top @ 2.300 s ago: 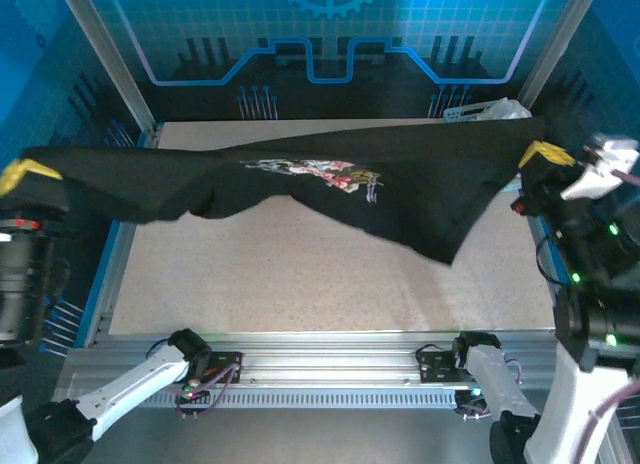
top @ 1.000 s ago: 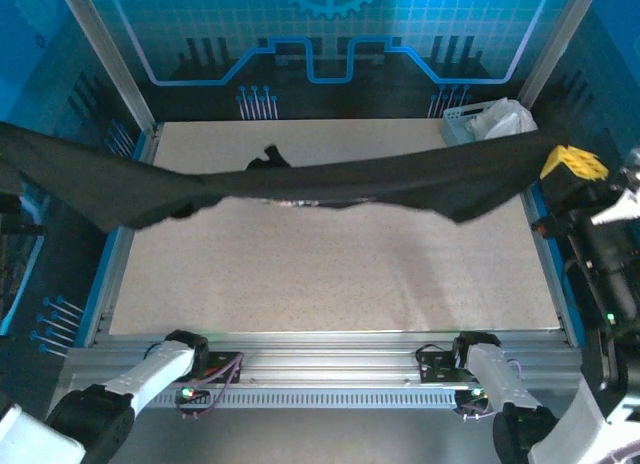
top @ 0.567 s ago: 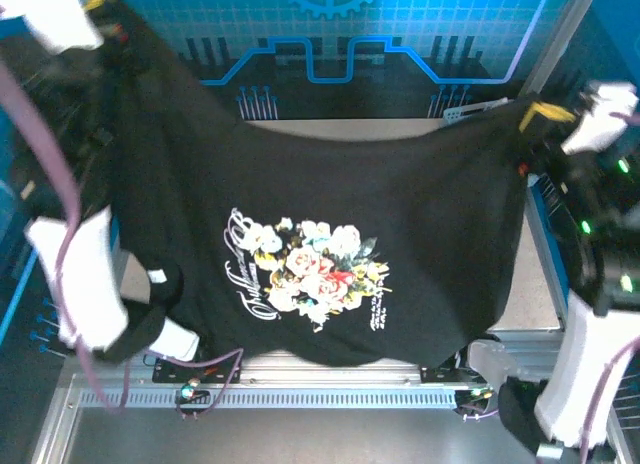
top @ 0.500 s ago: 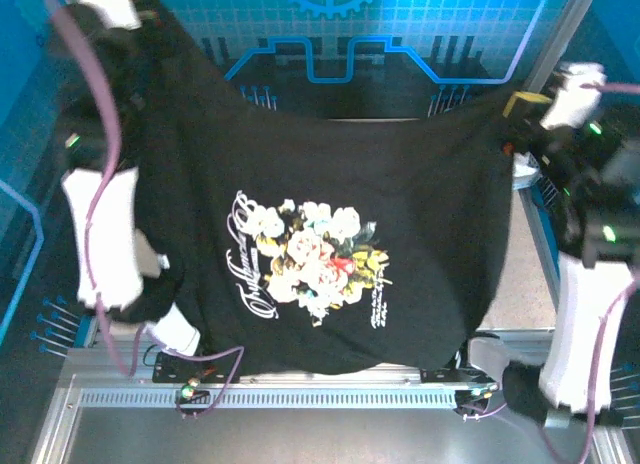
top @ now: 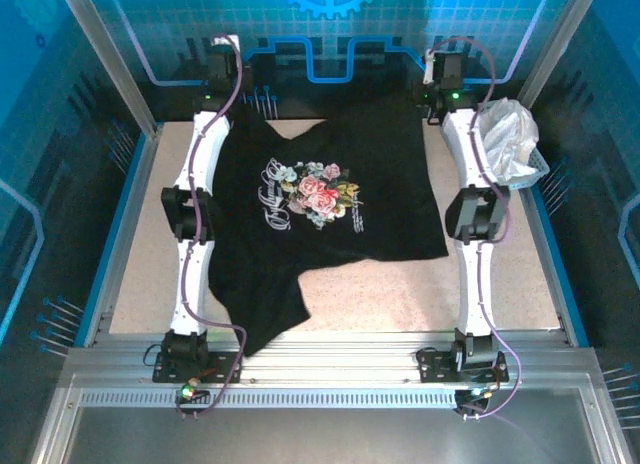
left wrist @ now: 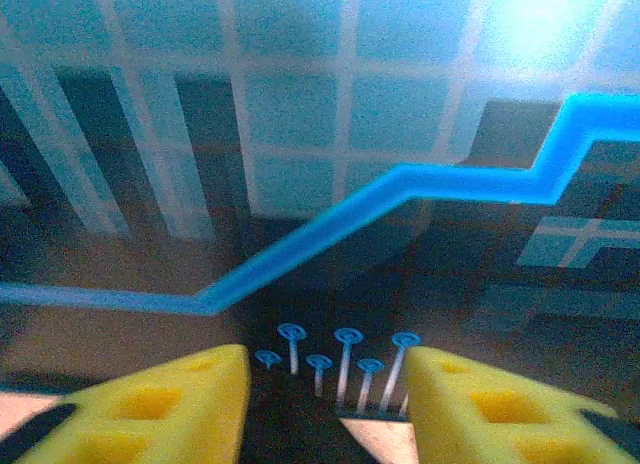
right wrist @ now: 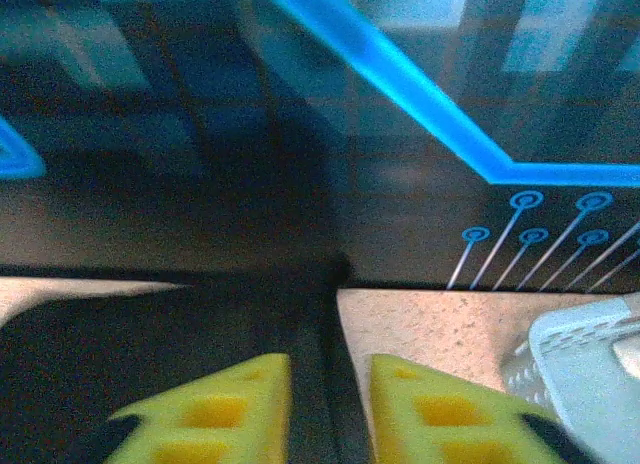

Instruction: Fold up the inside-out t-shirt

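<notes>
Hem: the near-left corner of the inside-out t-shirt [top: 330,234] is seen bunched and draped towards the near rail [top: 320,356].
Change: the shirt was held aloft and stretched between both arms half a second ago. It is now laid out on the table [top: 430,294] with the print [top: 312,192] upward.
Meaning: spreading is judged done, and folding can be started once the near corner is smoothed.
Arms: the left arm [top: 190,214] and right arm [top: 475,214] are stretched along the shirt's two sides. They are judged to be in the way of any sideways fold.
Basket: a basket [top: 540,169] holding white cloth [top: 505,134] is set far right, just beside the right arm.
Left gripper [left wrist: 325,369]: the fingers are spread wide at the far edge, with nothing between them.
Right gripper [right wrist: 330,374]: the fingers are narrowly parted. Black cloth lies beneath the gap, and no pinch is seen.
</notes>
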You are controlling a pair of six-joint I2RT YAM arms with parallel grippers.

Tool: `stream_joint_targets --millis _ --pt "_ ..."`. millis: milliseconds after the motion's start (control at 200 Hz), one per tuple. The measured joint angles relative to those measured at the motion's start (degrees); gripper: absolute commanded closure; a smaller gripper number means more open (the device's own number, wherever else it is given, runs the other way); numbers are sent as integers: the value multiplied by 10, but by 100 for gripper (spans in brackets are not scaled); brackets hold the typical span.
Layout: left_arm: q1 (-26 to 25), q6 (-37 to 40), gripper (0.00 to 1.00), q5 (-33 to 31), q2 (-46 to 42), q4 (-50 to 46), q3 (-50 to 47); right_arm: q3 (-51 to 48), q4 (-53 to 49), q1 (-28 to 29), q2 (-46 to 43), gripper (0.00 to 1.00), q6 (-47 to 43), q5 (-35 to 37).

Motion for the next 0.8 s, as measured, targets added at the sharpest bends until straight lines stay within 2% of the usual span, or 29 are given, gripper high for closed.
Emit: stream_joint_targets --millis 65,165,230,280,345,460,585,675,800 --pt "0 -21 36 9 -17 0 -27 62 -55 0 42 56 2 3" --pt "1 -70 33 33 -118 6 -173 33 -119 1 20 50 0 3" --pt "1 -117 32 57 -229 34 -332 -117 -116 4 -67 47 0 11" --pt "1 -159 32 76 -319 65 -458 -294 -94 8 -171 45 3 13" --pt "-1 -222 32 108 -440 118 -620 -473 -89 11 -291 41 14 13" --pt "-24 -308 29 147 -596 194 -833 -700 -74 0 -460 38 34 7" --pt "-103 -339 26 165 -669 199 -972 -847 -67 -42 -544 38 51 1" --pt "-154 -341 25 173 -699 172 -1052 -916 -62 -65 -541 37 59 -1" --pt "-175 -341 24 166 -741 108 -1130 -956 -58 -69 -506 38 69 -12"
